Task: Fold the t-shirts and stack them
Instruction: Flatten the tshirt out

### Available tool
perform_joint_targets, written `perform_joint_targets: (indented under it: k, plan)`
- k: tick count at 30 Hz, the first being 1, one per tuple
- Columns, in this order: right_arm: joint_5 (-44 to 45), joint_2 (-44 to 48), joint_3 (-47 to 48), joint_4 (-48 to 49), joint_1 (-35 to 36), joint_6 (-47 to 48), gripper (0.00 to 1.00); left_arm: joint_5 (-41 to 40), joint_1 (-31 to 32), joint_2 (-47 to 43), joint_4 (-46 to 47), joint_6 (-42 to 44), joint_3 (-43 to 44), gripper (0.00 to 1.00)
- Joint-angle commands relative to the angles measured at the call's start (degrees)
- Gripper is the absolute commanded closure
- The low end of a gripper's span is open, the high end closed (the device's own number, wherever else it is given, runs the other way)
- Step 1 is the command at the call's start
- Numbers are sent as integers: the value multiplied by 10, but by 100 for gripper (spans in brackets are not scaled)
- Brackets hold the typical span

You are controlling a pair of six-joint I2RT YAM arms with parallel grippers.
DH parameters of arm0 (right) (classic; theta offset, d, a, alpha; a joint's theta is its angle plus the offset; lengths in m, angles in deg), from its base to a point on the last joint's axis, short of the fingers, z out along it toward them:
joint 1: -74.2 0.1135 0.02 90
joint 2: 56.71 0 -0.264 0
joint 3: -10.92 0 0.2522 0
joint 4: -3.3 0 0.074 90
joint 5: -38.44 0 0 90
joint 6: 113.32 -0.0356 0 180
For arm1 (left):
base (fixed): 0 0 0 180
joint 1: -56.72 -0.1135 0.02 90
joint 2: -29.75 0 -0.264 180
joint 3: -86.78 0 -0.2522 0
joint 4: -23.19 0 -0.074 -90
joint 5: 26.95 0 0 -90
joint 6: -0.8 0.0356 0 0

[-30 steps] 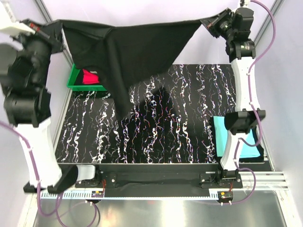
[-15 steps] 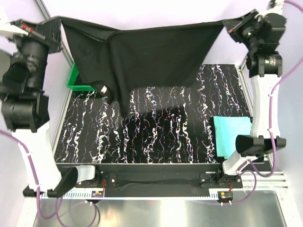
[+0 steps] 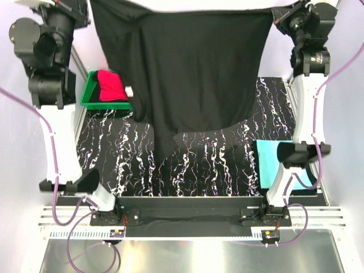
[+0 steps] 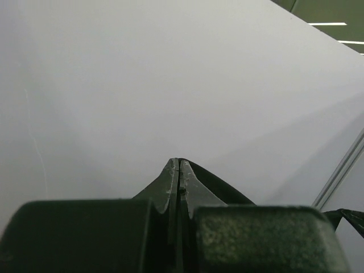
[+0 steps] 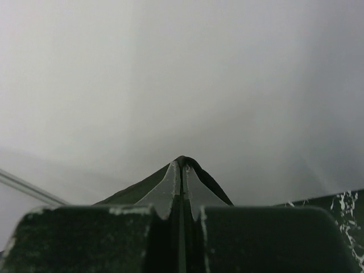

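The left gripper (image 4: 179, 164) and right gripper (image 5: 182, 161) rose toward 12 o'clock. The black t-shirt (image 3: 193, 74), earlier stretched nearly taut between them, hung as a flat curtain, its lower edge reaching the table (image 3: 114, 165).

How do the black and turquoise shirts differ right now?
The black shirt hangs spread open, pinched at its top corners; the turquoise shirt lies folded flat on the table. The black one looks far larger; the turquoise one is a compact rectangle. Both are plain cloth.
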Motion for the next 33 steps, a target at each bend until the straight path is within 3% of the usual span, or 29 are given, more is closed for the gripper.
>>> perform_joint_targets:
  k: [1,7,12,15,18,23,25,29,31,33]
  plan:
    - [37,-44,98,22,-7,9,100,11,-13,33,93,-6,79,100]
    - [69,-95,203,29,-10,3,100,40,-42,119,178,-93,131,100]
    - [71,-53,157,36,-17,23,100,63,-70,94,239,-149,27,100]
    - [69,5,68,37,-19,32,100,82,-82,60,239,-152,-44,100]
    - [38,93,-80,37,-19,30,100,97,-92,-20,236,-146,-188,100]
    - [3,271,-472,31,-12,-10,100,96,-97,-198,151,-123,-460,100]
    - [30,347,-598,16,42,5,100,75,-94,-255,98,-111,-540,100]
    - [3,436,-753,-64,100,-26,100,22,-46,-369,-34,-82,-697,100]
    - [-28,463,-839,-99,105,-45,100,-52,-8,-410,-110,-86,-756,100]
    - [-44,495,-885,-124,108,-56,100,-112,2,-472,-206,-160,-855,100]
